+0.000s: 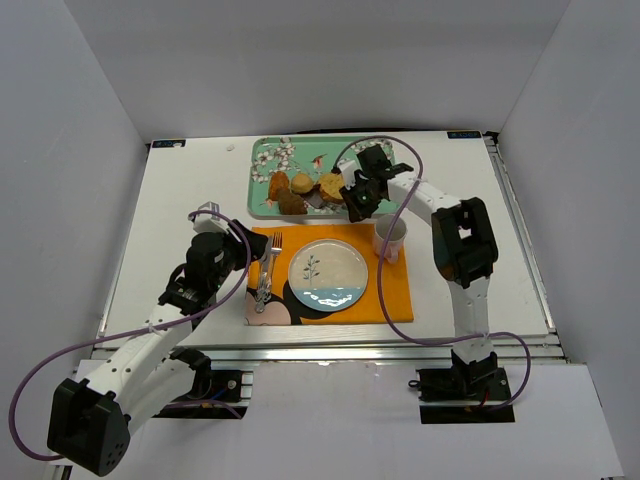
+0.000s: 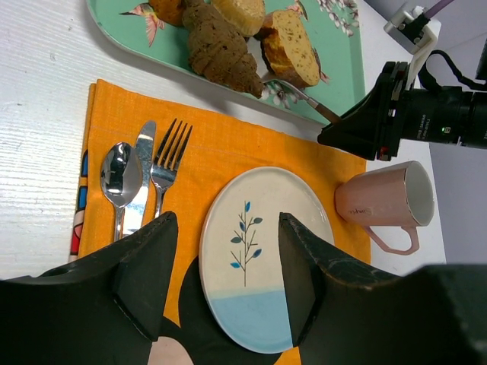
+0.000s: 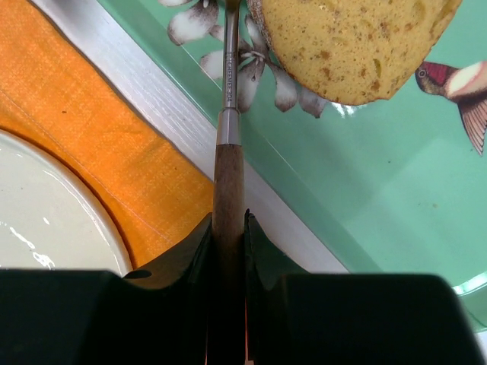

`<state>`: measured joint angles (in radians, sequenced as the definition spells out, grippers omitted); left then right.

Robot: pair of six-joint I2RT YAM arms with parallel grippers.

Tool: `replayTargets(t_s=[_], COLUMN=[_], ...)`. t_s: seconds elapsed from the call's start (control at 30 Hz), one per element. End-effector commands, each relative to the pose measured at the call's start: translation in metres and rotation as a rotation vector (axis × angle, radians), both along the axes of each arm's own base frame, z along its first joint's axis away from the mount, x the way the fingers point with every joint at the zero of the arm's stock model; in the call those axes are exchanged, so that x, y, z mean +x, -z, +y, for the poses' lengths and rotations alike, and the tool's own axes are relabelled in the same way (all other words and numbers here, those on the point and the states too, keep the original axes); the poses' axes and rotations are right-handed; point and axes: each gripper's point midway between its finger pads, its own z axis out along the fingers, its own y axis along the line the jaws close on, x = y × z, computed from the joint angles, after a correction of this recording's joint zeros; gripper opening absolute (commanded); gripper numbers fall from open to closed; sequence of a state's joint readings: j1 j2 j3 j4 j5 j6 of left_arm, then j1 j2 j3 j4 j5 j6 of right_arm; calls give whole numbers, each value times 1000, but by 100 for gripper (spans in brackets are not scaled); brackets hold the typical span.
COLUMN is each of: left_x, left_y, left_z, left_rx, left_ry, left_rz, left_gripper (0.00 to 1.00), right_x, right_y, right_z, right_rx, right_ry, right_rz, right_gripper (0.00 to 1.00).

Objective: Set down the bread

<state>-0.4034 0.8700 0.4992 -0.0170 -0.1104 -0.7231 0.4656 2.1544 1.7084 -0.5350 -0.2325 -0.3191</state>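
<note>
The bread (image 1: 301,183) sat on the green tray (image 1: 262,160) at the middle of the worktop's far edge, among other baked pieces. Round as a puck, it showed no long axis and pointed no particular way. The right hand (image 3: 228,228) was clamped tight on a wooden-handled utensil (image 3: 227,171), whose metal shaft ran alongside the cut slice (image 3: 350,46). The left hand (image 2: 226,251) hung wide open toward the worktop's left edge, gripping nothing.

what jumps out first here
The right gripper is shut on a wooden-handled utensil that reaches onto the green tray of pastries at the far side. Nearer, a bare plate sits on a bright orange mat, with the open left gripper off to its left.
</note>
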Motion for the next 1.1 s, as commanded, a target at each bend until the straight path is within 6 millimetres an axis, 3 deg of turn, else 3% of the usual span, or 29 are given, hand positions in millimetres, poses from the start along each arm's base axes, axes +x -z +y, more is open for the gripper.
replayTargets(t_s=[0.0, 0.57, 0.8, 0.97, 1.0, 1.07], left_x=[5, 2, 0, 0, 0, 0], left_y=[-20, -22, -22, -23, -24, -24], left_z=[-2, 1, 2, 3, 3, 3], left_rx=[-14, -16, -18, -15, -15, -16], left_ry=[-2, -14, -18, -20, -21, -23], left_rz=[-40, -42, -43, -45, -47, -49], left_gripper=[65, 65, 65, 65, 65, 65], right_x=[10, 12, 10, -6, -12, -25], right_y=[-47, -69, -91, -106, -116, -109], right_z=[14, 25, 26, 21, 19, 13], right_rx=[116, 215, 240, 248, 253, 246], right_ry=[-12, -19, -32, -59, -66, -81], right_rz=[-101, -155, -195, -212, -229, -211], right_gripper=[0, 0, 0, 0, 0, 0])
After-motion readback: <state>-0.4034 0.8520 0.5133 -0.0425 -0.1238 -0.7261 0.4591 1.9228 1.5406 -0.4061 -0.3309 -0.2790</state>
